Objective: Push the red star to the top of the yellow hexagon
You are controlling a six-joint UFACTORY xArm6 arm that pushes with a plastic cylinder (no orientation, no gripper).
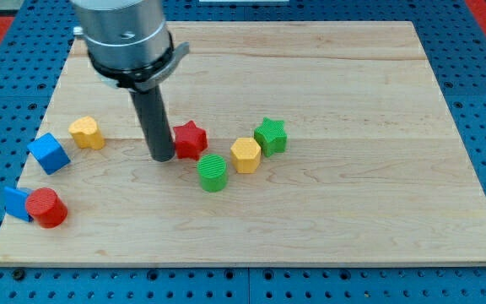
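Board (327,76) of pale wood planks lies on a blue perforated table (7,93), and the one camera view looks down on it at a slant. The dark rod hangs from a grey metal mount at the view's top left, and my tip (163,158) rests on the wood just to the view's left of the red star block (191,139), close enough that the two look to be touching. There are no jaws on this arm to open or close, only the plain rod. The red star sits a little left of the board's middle. To its right and slightly lower stands the yellow hexagon block (245,154), apart from the star. The green ribbed cylinder block (213,172) lies between and below them, near both. The green star block (271,135) sits just beside the hexagon on its upper right, seemingly touching it. Over at the view's left stand a yellow rounded block (86,133) and a blue cube block (49,153), and lower down a red cylinder block (47,208) presses against a second blue block (15,203) whose shape is partly hidden.
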